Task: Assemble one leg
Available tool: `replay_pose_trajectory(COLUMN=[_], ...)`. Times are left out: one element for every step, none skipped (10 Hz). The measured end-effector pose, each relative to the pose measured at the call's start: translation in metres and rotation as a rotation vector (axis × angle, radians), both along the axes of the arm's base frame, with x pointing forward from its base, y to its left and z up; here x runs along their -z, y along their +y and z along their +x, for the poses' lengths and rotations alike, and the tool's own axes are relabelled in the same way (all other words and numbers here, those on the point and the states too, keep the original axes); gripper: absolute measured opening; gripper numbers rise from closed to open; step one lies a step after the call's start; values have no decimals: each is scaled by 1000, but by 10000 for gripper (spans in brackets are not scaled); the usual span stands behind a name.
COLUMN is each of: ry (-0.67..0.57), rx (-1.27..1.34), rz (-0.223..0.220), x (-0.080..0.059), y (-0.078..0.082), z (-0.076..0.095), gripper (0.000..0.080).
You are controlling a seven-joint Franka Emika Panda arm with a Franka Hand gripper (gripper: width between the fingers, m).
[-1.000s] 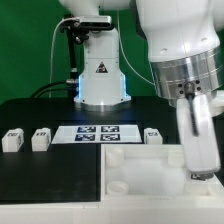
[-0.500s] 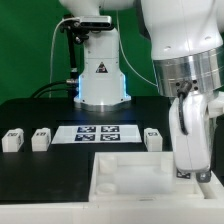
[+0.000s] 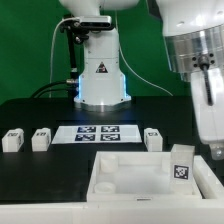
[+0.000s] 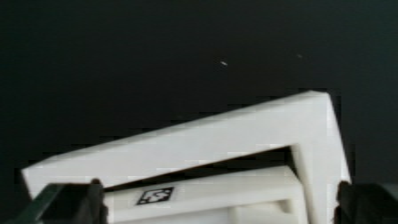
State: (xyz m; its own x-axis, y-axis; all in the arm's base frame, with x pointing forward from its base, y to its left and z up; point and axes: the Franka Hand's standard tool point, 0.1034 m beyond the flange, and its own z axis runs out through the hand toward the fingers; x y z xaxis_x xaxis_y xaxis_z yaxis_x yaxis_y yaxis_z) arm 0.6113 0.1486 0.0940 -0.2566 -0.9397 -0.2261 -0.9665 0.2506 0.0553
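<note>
- Leg (image 3: 181,164) stands upright at the corner of the white panel (image 3: 125,178) on the exterior view's right, tag facing the camera.
- Gripper (image 3: 211,140) hangs above and just to that same side of the leg; exterior view shows no contact.
- Wrist view: leg (image 4: 192,192) sits low between the two dark fingertips (image 4: 68,203), the panel corner beyond it; gap on both sides.
- Jaws spread, nothing held.
- Three more legs (image 3: 40,139) in a row on the black table (image 3: 50,170), beside the marker board (image 3: 99,134).

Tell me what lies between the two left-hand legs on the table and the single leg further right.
In the exterior view the marker board lies between the two left legs and the single leg, flat on the black table.
</note>
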Motion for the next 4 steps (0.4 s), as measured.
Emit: replay_pose_trajectory(ry=[4,6,6,6], rx=[1,1,-2,-3], rz=[-3,-3,-3,-3], x=[4,5,5,5], y=[-2,-2,-1,-1], z=[-1,-1,-1,-1], gripper=[648,648,648,648])
